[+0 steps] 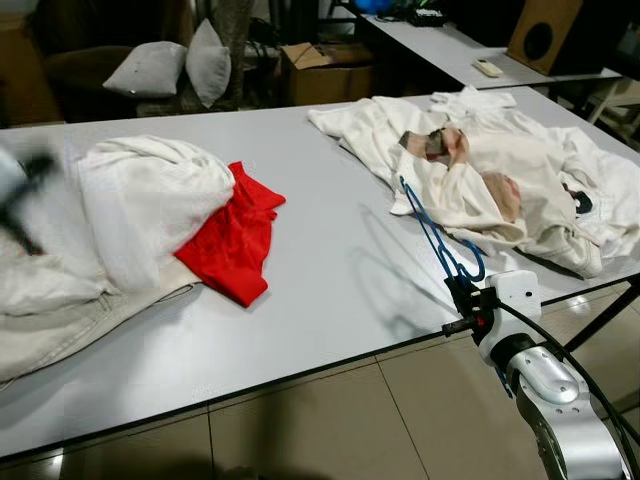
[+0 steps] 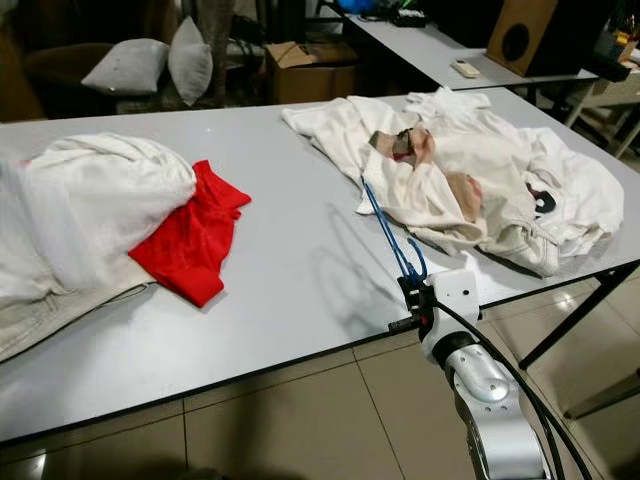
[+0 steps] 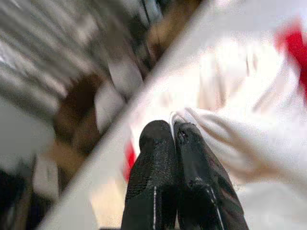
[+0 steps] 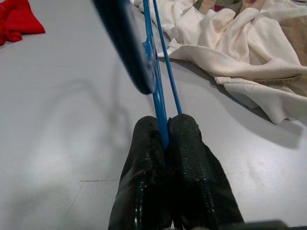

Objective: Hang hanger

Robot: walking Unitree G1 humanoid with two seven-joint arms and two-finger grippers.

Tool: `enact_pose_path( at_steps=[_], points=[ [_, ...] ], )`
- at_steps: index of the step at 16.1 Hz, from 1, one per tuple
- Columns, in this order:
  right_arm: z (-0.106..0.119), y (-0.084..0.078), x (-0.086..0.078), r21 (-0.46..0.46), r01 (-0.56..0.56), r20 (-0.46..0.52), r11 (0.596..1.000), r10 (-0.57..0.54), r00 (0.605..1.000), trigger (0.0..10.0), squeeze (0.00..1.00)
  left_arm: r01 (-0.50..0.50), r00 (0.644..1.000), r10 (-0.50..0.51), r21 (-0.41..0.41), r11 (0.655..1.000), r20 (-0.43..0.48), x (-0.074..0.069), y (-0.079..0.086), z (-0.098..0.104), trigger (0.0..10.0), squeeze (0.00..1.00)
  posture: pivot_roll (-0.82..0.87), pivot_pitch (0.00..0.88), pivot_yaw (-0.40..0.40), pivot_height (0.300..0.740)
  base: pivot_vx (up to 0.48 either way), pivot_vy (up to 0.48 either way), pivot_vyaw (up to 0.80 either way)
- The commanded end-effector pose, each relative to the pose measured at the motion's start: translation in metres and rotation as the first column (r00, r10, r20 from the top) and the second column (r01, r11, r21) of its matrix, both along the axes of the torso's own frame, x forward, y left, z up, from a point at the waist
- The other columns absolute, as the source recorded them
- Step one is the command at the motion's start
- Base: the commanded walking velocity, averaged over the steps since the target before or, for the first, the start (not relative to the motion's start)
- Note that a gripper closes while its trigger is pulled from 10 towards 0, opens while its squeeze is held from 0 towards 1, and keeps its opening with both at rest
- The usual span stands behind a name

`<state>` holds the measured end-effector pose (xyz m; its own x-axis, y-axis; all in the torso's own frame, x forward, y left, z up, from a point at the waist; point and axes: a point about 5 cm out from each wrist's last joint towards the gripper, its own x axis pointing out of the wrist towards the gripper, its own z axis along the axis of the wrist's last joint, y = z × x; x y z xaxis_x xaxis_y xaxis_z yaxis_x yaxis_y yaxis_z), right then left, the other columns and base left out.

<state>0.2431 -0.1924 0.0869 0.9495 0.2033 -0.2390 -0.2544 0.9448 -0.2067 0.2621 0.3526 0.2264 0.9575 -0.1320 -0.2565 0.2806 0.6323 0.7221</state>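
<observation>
The right gripper (image 4: pixel 165 139) is at the near edge of the grey worktop (image 1: pixel 330 270), and its two black fingers (image 4: pixel 189 158) are pressed tight on a thin blue hanger (image 1: pixel 437 235). The hanger is held up off the worktop and points away from the robot, toward a heap of cream clothes (image 1: pixel 500 170) on the right side of the worktop. Its far end is just at the edge of that heap. The hanger makes a soft shadow on the grey top below it. The left gripper (image 3: pixel 175 139) is over at the left side, and it looks blurry. Its two fingers are squeezed together on a fold of white cloth (image 3: pixel 225 143). That white cloth (image 1: pixel 140 205) is a big puffy pile on the left part of the worktop. A red cloth (image 1: pixel 232 240) lies just beside it, partly tucked under the white pile. Behind the worktop there are two grey pillows (image 1: pixel 170 65) and a brown cardboard box (image 1: pixel 325 70). The floor (image 1: pixel 330 425) under the worktop has pale tiles.
</observation>
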Motion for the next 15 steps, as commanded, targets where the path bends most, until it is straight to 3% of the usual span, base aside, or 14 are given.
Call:
enact_pose_path(
  at_steps=[1, 2, 4, 5, 6, 7, 8, 9, 10, 12, 13, 14, 15],
  points=[
    [-0.003, 0.003, -0.001, -0.005, -0.017, -0.017, 1.000, 0.016, 1.000, 10.0, 0.00, -0.036, 0.998, 0.038, 0.031, 0.999, -0.059, 0.000, 0.002, -0.016, 0.0, 0.00, 0.08, 0.000, -0.022, 0.740, 0.000, 0.000, 0.00],
    [-0.003, 0.002, -0.001, -0.007, -0.019, -0.016, 1.000, 0.019, 1.000, 10.0, 0.00, -0.125, 0.987, 0.128, 0.040, 0.991, -0.094, -0.003, 0.013, -0.031, 0.0, 0.00, 0.08, 0.000, -0.021, 0.740, 0.000, 0.000, 0.00],
    [-0.003, -0.001, -0.001, -0.014, -0.015, -0.019, 1.000, 0.015, 1.000, 10.0, 0.00, -0.288, 0.952, 0.294, 0.079, 0.954, -0.083, -0.011, 0.035, -0.035, 0.0, 0.00, 0.08, 0.000, -0.024, 0.740, 0.000, 0.000, 0.00],
    [-0.003, -0.002, -0.001, -0.015, -0.015, -0.021, 1.000, 0.015, 1.000, 10.0, 0.00, -0.297, 0.948, 0.305, 0.084, 0.951, -0.097, -0.014, 0.037, -0.036, 0.0, 0.00, 0.08, 0.000, -0.025, 0.740, 0.000, 0.000, 0.00],
    [-0.004, -0.001, -0.001, -0.014, -0.017, -0.022, 1.000, 0.017, 1.000, 10.0, 0.00, -0.259, 0.958, 0.263, 0.049, 0.965, -0.111, -0.014, 0.031, -0.038, 0.0, 0.00, 0.09, 0.000, -0.029, 0.740, 0.000, 0.000, 0.00],
    [-0.004, 0.001, 0.000, -0.013, -0.022, -0.021, 1.000, 0.022, 1.000, 10.0, 0.00, -0.147, 0.984, 0.139, -0.073, 0.986, -0.108, -0.008, 0.009, -0.036, 0.0, 0.00, 0.09, 0.000, -0.031, 0.740, 0.000, 0.000, 0.00],
    [-0.003, 0.003, 0.001, -0.011, -0.030, -0.020, 0.999, 0.030, 0.999, 10.0, 0.00, 0.030, 0.998, -0.041, -0.219, 0.975, -0.046, 0.001, -0.025, -0.026, 0.0, 0.00, 0.09, 0.000, -0.031, 0.740, 0.000, 0.000, 0.00],
    [-0.003, 0.004, 0.002, -0.011, -0.035, -0.018, 0.999, 0.035, 0.999, 10.0, 0.00, 0.124, 0.992, -0.122, -0.284, 0.951, 0.025, 0.007, -0.044, -0.016, 0.0, 0.00, 0.09, 0.000, -0.034, 0.740, 0.000, 0.000, 0.00],
    [-0.002, 0.005, 0.003, -0.011, -0.036, -0.017, 0.999, 0.036, 0.999, 10.0, 0.00, 0.162, 0.986, -0.146, -0.308, 0.937, 0.074, 0.011, -0.053, -0.007, 0.0, 0.00, 0.09, 0.000, -0.033, 0.740, 0.000, 0.000, 0.00],
    [-0.001, 0.002, 0.004, -0.015, -0.034, -0.010, 0.999, 0.034, 0.999, 10.0, 0.00, 0.321, 0.918, -0.186, -0.381, 0.867, 0.349, 0.032, -0.082, 0.049, 0.0, 0.00, 0.08, 0.000, -0.030, 0.740, 0.000, 0.000, 0.00],
    [0.000, 0.001, 0.004, -0.017, -0.032, -0.009, 0.999, 0.031, 0.999, 10.0, 0.00, 0.368, 0.878, -0.173, -0.398, 0.840, 0.446, 0.038, -0.086, 0.072, 0.0, 0.00, 0.08, 0.000, -0.026, 0.740, 0.000, 0.000, 0.00],
    [0.000, 0.001, 0.004, -0.018, -0.031, -0.008, 0.999, 0.031, 1.000, 10.0, 0.00, 0.386, 0.863, -0.166, -0.411, 0.825, 0.478, 0.040, -0.087, 0.080, 0.0, 0.00, 0.08, 0.000, -0.024, 0.740, 0.000, 0.000, 0.00],
    [0.001, 0.000, 0.005, -0.019, -0.023, 0.000, 1.000, 0.023, 1.000, 10.0, 0.00, 0.453, 0.799, -0.140, -0.432, 0.780, 0.585, 0.045, -0.093, 0.115, 0.0, 0.00, 0.08, 0.000, -0.015, 0.740, 0.000, 0.000, 0.00]
  ],
)
